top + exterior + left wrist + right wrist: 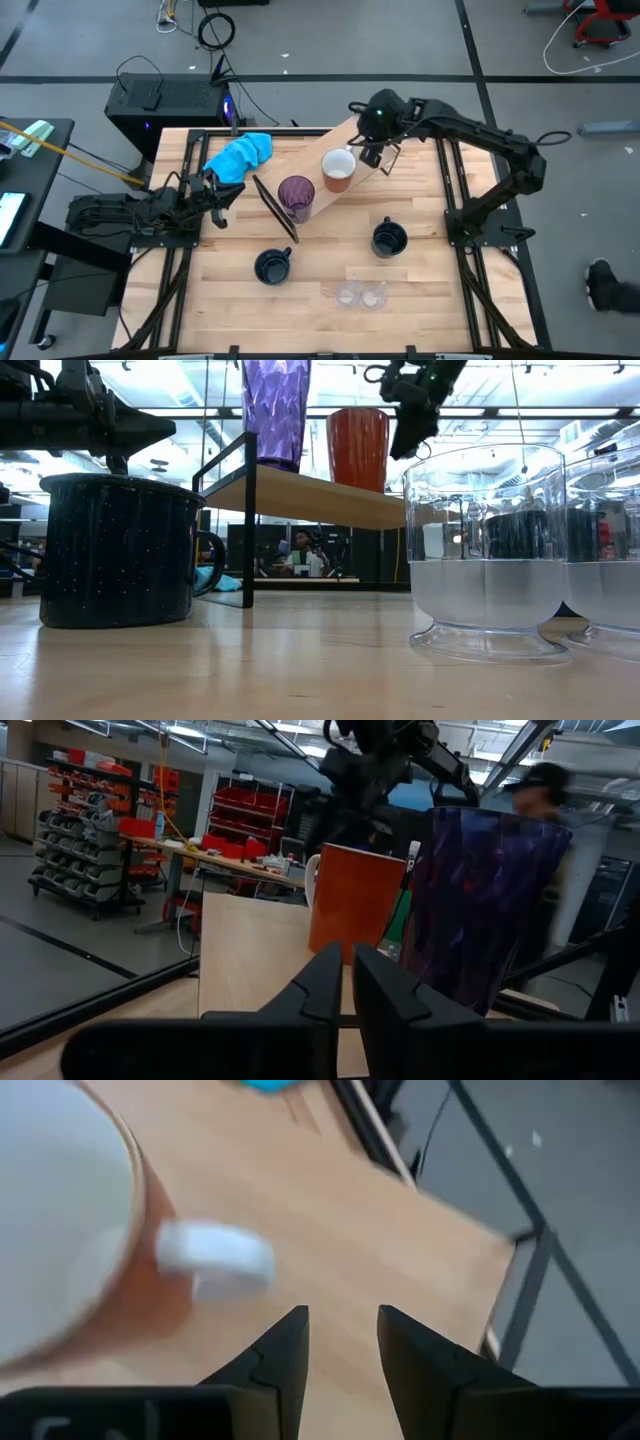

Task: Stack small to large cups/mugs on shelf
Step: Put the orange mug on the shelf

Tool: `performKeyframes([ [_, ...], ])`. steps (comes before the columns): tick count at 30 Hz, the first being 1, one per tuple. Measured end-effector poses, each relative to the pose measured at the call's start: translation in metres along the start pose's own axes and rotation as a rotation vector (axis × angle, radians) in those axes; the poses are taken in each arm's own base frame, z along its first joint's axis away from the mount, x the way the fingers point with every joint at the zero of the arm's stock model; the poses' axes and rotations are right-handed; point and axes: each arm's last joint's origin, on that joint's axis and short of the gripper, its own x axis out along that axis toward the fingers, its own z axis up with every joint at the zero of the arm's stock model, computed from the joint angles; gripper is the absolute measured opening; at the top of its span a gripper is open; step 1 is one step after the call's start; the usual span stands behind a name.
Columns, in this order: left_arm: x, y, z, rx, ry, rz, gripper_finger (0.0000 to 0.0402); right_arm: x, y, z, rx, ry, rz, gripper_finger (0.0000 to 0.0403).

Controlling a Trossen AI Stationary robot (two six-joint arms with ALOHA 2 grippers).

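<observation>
On the shelf (330, 160), a light board on black frame ends, stand a purple tumbler (296, 195) and a mug (338, 170) that is orange outside and white inside. My right gripper (342, 1330) hovers over the shelf just beside the mug's white handle (215, 1260), slightly open and empty. My left gripper (348, 985) is shut and empty at the table's left, pointing at the shelf. Two navy mugs (273, 265) (388, 238) and two clear cups (361, 294) stand upright on the tabletop.
A bright blue cloth (240, 155) lies at the shelf's far left end. The shelf's black frame end (275, 208) stands between my left gripper and the tumbler. The low view shows a navy mug (115, 550) and the clear cups (485, 550) close up.
</observation>
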Motion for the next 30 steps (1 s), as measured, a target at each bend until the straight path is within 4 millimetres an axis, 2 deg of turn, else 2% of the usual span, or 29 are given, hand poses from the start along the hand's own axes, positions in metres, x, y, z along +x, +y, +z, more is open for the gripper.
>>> performKeyframes([
  [7, 0.000, 0.000, 0.000, 0.000, 0.000, 0.000, 0.0039, 0.005, -0.007, -0.012, 0.097, 0.120, 0.041, 0.0126],
  [18, 0.000, 0.000, 0.000, 0.000, -0.001, 0.000, 0.0033, 0.039, 0.009, -0.020, 0.026, 0.048, 0.084, 0.0121],
  [30, 0.000, 0.000, 0.000, 0.000, 0.000, 0.000, 0.0035, 0.042, 0.012, -0.006, -0.046, -0.122, 0.201, 0.0118],
])
